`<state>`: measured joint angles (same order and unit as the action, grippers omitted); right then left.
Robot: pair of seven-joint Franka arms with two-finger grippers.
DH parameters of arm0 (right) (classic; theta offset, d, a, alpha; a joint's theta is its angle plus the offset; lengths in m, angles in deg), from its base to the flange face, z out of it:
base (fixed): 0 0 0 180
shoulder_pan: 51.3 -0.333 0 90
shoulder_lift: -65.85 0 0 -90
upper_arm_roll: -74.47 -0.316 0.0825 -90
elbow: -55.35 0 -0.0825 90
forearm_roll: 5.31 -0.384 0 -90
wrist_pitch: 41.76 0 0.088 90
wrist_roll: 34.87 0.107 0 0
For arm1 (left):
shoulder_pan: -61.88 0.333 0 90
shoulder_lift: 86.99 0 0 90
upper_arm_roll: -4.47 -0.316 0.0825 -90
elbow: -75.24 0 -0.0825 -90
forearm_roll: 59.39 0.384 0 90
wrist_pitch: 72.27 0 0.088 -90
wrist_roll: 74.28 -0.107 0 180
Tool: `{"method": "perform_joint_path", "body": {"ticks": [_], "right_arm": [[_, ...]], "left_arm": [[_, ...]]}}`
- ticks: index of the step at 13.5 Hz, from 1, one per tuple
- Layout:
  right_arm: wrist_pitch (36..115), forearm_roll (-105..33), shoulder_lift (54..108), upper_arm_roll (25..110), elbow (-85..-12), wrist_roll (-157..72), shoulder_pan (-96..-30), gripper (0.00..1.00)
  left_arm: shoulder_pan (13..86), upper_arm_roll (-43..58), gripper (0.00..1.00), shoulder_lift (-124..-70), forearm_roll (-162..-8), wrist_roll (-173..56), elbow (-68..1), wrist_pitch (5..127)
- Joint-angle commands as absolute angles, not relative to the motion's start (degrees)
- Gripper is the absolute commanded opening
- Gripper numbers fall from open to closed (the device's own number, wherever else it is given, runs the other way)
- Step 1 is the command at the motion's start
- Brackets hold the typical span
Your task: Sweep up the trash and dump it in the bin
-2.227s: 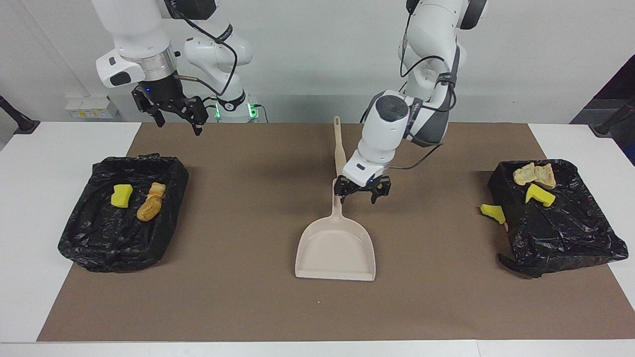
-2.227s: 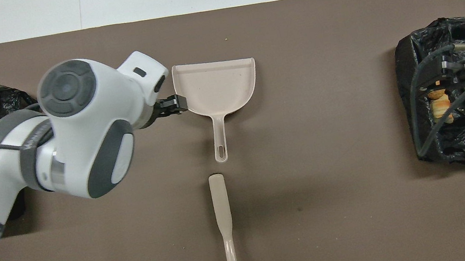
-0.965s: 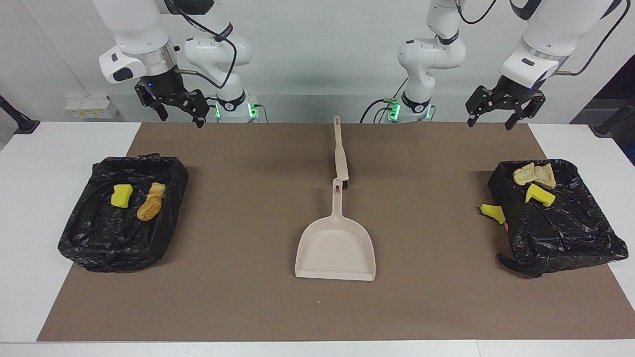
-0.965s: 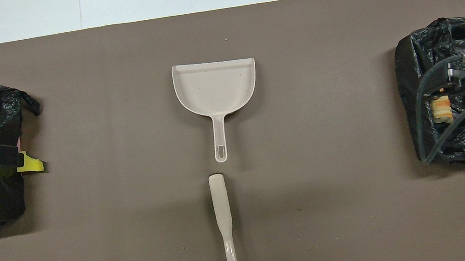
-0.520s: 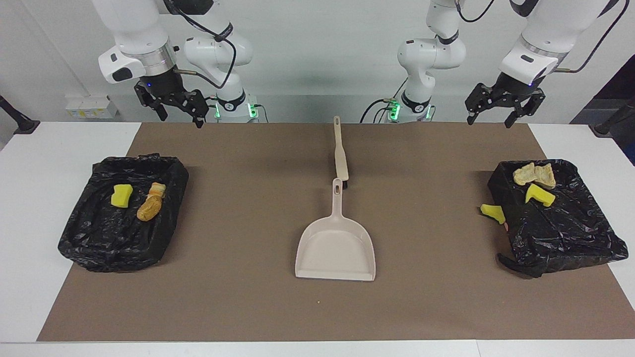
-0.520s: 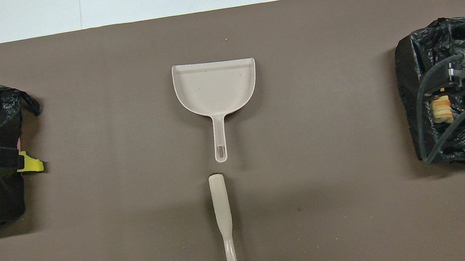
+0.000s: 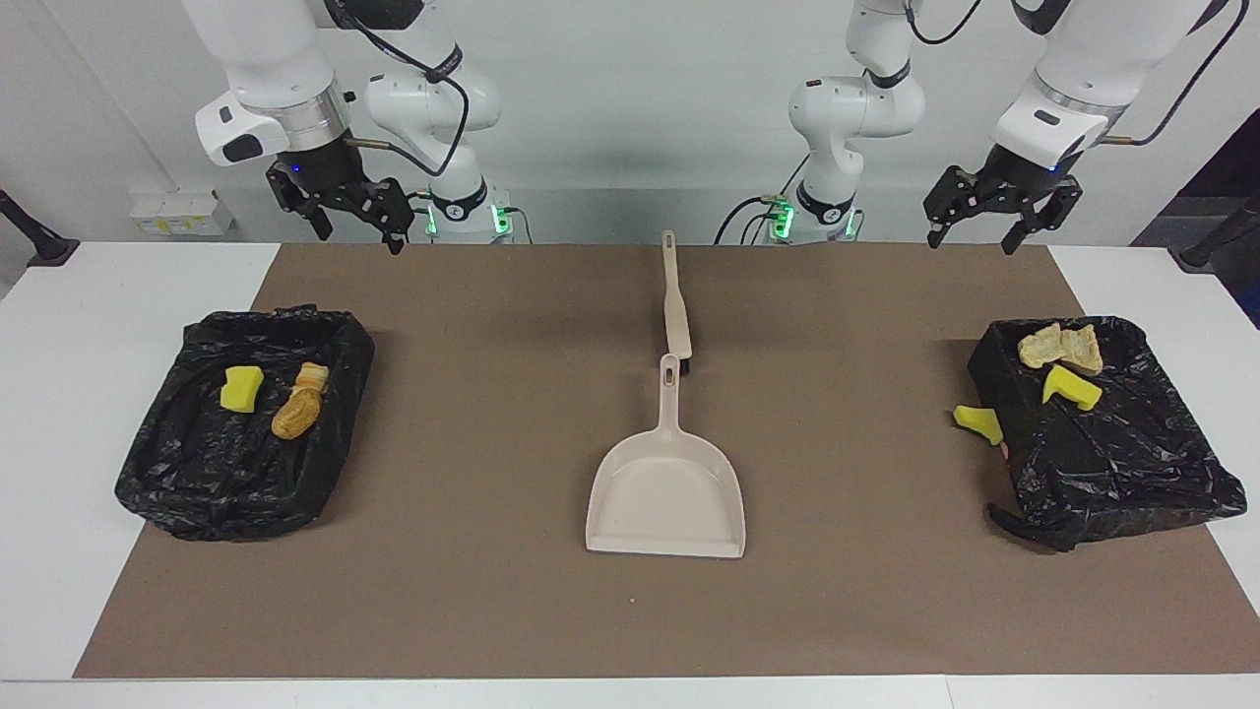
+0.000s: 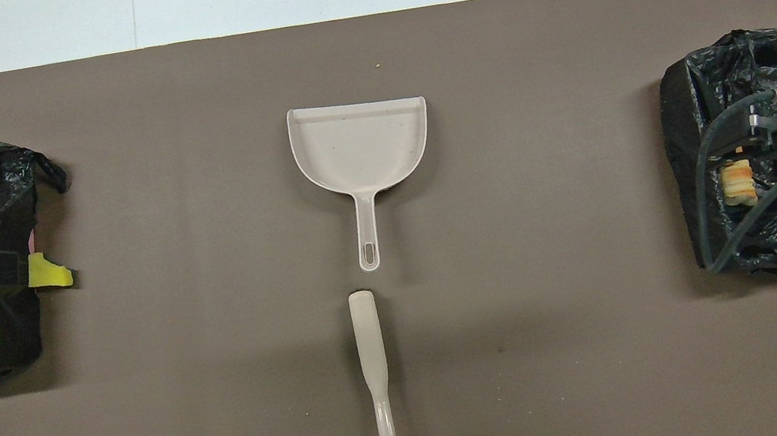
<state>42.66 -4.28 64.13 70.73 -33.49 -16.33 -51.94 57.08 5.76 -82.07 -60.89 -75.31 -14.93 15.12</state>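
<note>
- Lying flat over most of the table, the brown mat (image 7: 492, 443) gives one even sweeping surface, and it is nearly bare now.
- A black-lined bin (image 7: 246, 423) at the right arm's end and a second lined bin (image 7: 1102, 433) at the left arm's end sit at the mat's ends, likely so each arm has one close by.
- The dustpan (image 7: 666, 492) rests empty mid-mat, mouth away from the robots, handle toward them, apparently set down after use.
- The brush (image 7: 675, 305) lies in line with that handle, nearer to the robots, just short of it.
- The left gripper (image 7: 992, 212) hangs raised with fingers spread, holding nothing; the right gripper (image 7: 345, 209) likewise, both arms parked.
- The trash is mostly binned: a yellow chunk (image 7: 241, 388) and two brown lumps (image 7: 298, 409) in one bin, pale lumps (image 7: 1061, 347) and a yellow piece (image 7: 1071, 386) in the other.
- One yellow scrap (image 7: 978, 421) lies outside against that bin's wall, so I judge the job not quite clean.
</note>
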Motion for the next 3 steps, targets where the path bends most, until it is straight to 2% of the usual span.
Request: {"method": "perform_joint_path", "body": {"ticks": [1, 3], "right_arm": [[44.2, -5.3, 62.9, 71.1, -35.3, -18.3, -51.7, 1.0], [44.2, -5.3, 62.9, 71.1, -35.3, -18.3, -51.7, 1.0]], "left_arm": [[57.6, 5.9, 1.0, -81.3, -59.7, -75.4, -15.1, 15.2], [57.6, 5.9, 1.0, -81.3, -59.7, -75.2, -15.1, 15.3]]}}
